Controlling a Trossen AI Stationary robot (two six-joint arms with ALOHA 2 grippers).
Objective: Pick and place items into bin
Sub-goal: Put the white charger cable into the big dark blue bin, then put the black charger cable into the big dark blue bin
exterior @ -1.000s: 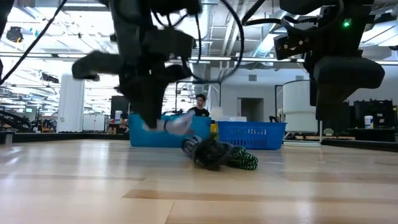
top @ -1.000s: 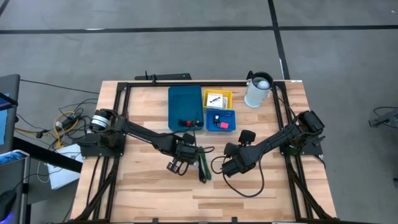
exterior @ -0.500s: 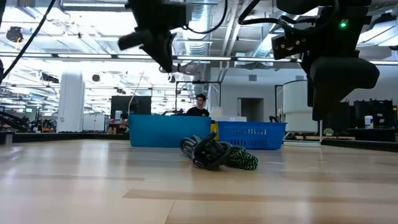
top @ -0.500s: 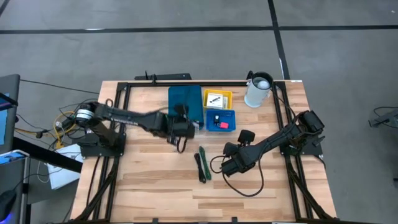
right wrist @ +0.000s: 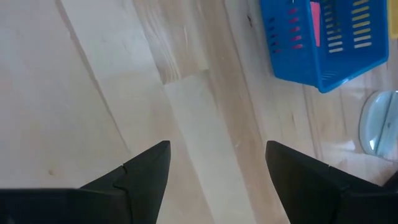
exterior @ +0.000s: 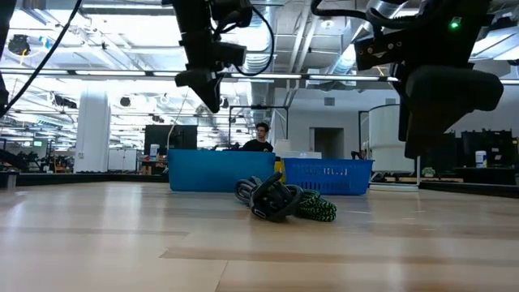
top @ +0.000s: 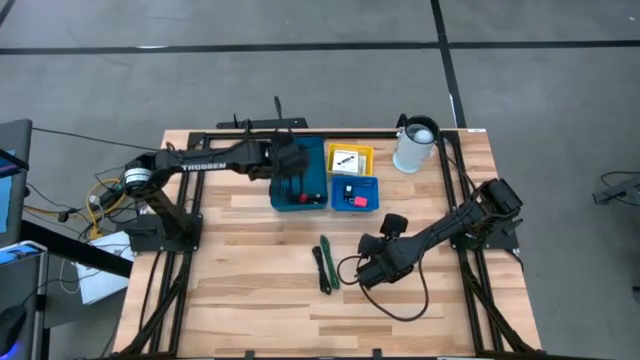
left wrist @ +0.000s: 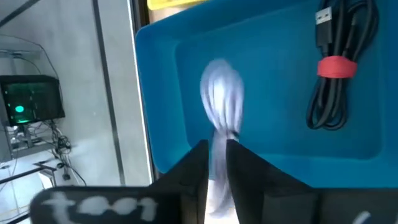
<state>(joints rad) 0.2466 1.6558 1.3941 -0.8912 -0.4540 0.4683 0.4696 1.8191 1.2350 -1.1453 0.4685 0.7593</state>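
Note:
My left gripper (top: 293, 172) hangs over the long teal-blue tray (top: 316, 165), shut on the white cable bundle, which shows blurred in the left wrist view. A black cable with a red tie (left wrist: 339, 68) lies in that tray (left wrist: 280, 155). The black and green cable bundles lie side by side on the table, also seen in the low view (exterior: 284, 200). My right gripper (top: 372, 270) is open above bare wood to the right of the black and green bundles. The white card lies in the yellow tray (top: 349, 158), the red piece (top: 357, 200) in the bright blue tray (top: 355, 192). My left gripper (left wrist: 216, 149) pinches the white cable bundle between its two fingers (left wrist: 193, 168) near its tied middle. The rest of the bundle sticks out past the fingertips, lifted clear above the teal tray's floor. The bundle is blurred, so its exact tilt does not show.
A white jug (top: 415, 145) stands at the far right corner, beside the yellow tray. Black frame rails run along the table's left, right and far edges. The near half of the table around the black and green cable bundles is open wood. A person shows far behind the trays (exterior: 261, 138).
My left gripper has risen from the table beside the black and green cable bundles with the white cable bundle in its fingers and has swung toward the far edge, over the teal tray. The white bundle is lifted clear of the table. The black and green bundles stay where they were.

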